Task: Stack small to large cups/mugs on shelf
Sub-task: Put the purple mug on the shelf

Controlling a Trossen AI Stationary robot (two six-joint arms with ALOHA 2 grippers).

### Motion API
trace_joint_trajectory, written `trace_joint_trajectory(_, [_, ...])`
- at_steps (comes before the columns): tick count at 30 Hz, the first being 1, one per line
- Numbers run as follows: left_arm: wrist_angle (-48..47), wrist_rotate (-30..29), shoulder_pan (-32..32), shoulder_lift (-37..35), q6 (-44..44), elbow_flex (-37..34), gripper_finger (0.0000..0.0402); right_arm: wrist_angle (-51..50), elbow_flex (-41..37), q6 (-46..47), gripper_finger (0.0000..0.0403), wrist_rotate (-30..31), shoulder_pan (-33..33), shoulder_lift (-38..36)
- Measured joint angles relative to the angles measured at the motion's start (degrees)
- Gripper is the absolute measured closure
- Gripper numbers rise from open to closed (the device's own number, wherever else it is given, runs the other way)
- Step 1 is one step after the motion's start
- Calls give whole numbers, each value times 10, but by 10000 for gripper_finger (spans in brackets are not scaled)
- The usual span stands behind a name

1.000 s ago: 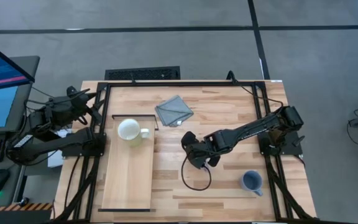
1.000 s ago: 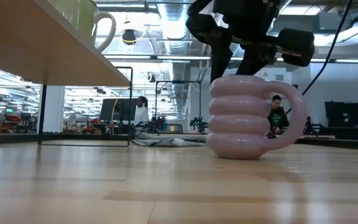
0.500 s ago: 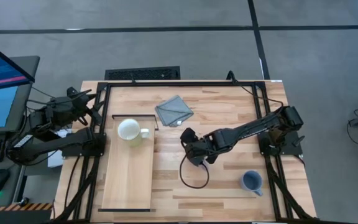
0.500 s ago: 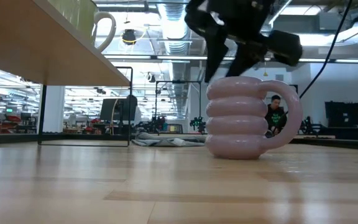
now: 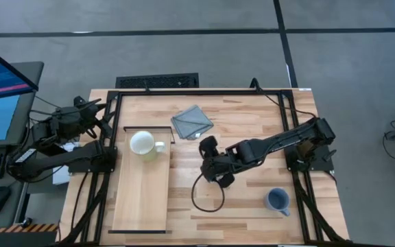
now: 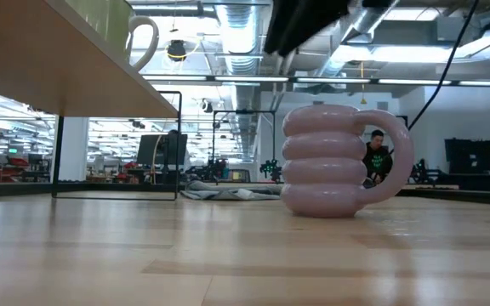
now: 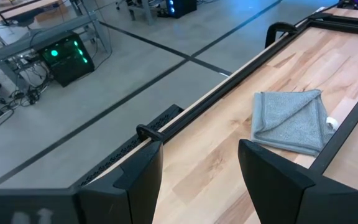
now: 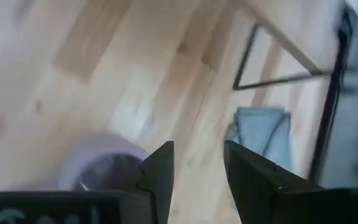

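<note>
Just below the right gripper, its fingers apart and empty, the purple mug is seen.

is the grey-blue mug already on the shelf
No, the grey-blue mug sits on the tabletop near the right arm's base, well away from the shelf, which holds only the cream-white mug.

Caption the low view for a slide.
Ribbed purple mug on plank tabletop, cream-white mug on the shelf.

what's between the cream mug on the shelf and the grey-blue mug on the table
In the high view, the right end effector sits between the cream mug and the grey-blue mug, over the purple mug seen in the low view. Otherwise bare planks.
</note>
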Motion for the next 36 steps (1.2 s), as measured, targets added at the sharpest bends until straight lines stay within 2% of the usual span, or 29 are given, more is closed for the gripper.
trace_joint_trajectory(3, [0,0,0,0,0,0,199,-17,22,137,243,0,0,-1])
trace_joint_trajectory(12, [-27,2,0,0,-3,0,199,-96,66,446,241,-9,5,-1])
trace_joint_trajectory(16, [-49,31,0,0,-19,0,199,-159,67,624,243,-59,4,0])
trace_joint_trajectory(20, [-60,62,0,0,-27,0,199,-218,67,747,242,-111,15,0])
trace_joint_trajectory(26, [-60,90,0,0,-28,0,199,-220,67,840,242,-115,46,0])
trace_joint_trajectory(31, [-60,105,0,0,-28,0,199,-218,67,871,240,-115,73,0])
trace_joint_trajectory(36, [-60,105,0,0,-28,0,199,-218,67,906,231,-79,94,0])
